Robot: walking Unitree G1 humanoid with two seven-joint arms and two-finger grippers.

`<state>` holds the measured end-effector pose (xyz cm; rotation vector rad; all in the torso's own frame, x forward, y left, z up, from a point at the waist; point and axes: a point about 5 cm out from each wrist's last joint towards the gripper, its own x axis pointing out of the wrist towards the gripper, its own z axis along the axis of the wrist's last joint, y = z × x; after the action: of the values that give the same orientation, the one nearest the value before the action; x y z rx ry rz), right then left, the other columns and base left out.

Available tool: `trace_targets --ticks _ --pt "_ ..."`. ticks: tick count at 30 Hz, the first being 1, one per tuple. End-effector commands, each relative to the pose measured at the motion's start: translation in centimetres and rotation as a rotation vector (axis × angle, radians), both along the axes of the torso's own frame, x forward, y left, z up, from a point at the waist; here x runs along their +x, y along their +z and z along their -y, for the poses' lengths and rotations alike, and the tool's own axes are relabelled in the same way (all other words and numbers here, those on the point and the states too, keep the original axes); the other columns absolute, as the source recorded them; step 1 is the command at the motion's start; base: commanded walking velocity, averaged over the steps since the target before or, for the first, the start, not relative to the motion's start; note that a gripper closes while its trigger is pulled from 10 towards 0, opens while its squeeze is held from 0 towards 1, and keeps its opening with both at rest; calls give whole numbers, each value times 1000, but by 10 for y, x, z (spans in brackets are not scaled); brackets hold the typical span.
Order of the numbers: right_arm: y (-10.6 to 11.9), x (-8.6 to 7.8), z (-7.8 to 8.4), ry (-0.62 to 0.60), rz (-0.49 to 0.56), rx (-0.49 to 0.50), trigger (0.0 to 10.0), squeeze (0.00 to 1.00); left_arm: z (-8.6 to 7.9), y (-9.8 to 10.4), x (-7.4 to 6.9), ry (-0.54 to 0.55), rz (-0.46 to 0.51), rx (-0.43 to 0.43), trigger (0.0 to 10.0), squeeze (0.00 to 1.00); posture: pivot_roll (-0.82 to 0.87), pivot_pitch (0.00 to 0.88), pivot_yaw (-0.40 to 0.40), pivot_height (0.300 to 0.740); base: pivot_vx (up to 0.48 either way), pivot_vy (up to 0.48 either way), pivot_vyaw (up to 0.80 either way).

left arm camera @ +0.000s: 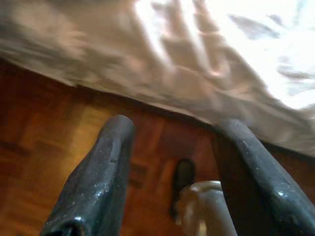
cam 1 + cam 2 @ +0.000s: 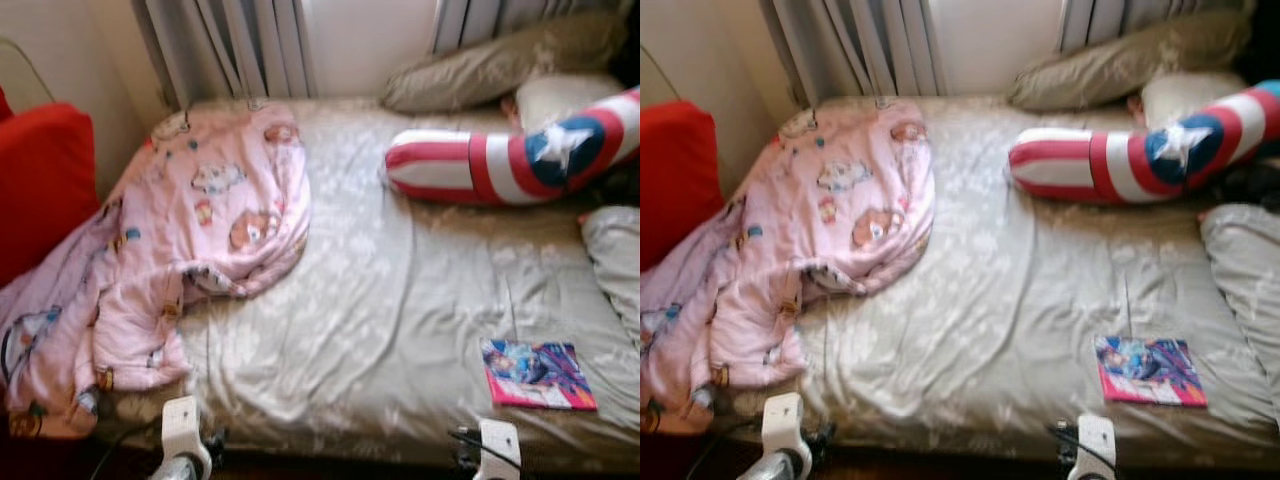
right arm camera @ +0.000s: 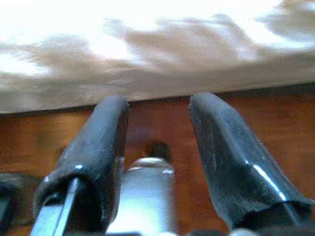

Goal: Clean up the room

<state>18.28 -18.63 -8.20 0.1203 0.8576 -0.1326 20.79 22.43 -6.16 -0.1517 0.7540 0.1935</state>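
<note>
A crumpled pink cartoon-print blanket (image 2: pixel 200 230) lies on the left part of the bed and hangs over its left edge. A colourful thin book (image 2: pixel 537 374) lies flat near the bed's front right edge. A red, white and blue star-patterned long pillow (image 2: pixel 500 160) rests at the back right. My left gripper (image 1: pixel 174 125) is open and holds nothing, low by the bed's front edge above the wooden floor. My right gripper (image 3: pixel 160 101) is also open and holds nothing, just below the sheet's edge. Both arms (image 2: pixel 183 430) (image 2: pixel 497 445) hang at the front of the bed.
The bed (image 2: pixel 380 300) has a wrinkled grey-beige sheet. Two grey pillows (image 2: pixel 500 65) lie at its head, and a bunched grey cover (image 2: pixel 615 255) at the right edge. A red chair (image 2: pixel 40 180) stands to the left. Grey curtains (image 2: pixel 230 45) hang behind. Wooden floor (image 1: pixel 44 162) lies below.
</note>
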Motion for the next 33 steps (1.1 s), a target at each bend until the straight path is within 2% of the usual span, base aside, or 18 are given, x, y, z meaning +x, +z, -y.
trace_targets --ticks 1,23,33 --pt "-3 -6 5 4 -29 -22 10000 0 2 -2 -1 -12 -11 5 10000 0 46 102 53 740 0 368 0" --pt "-4 -9 5 32 -47 -30 10000 0 3 -7 -10 -7 -44 5 10000 0 46 119 52 740 0 367 0" --pt "-4 -9 4 31 -45 -30 10000 0 2 -9 -14 -3 -54 6 10000 0 47 122 51 740 0 365 784"
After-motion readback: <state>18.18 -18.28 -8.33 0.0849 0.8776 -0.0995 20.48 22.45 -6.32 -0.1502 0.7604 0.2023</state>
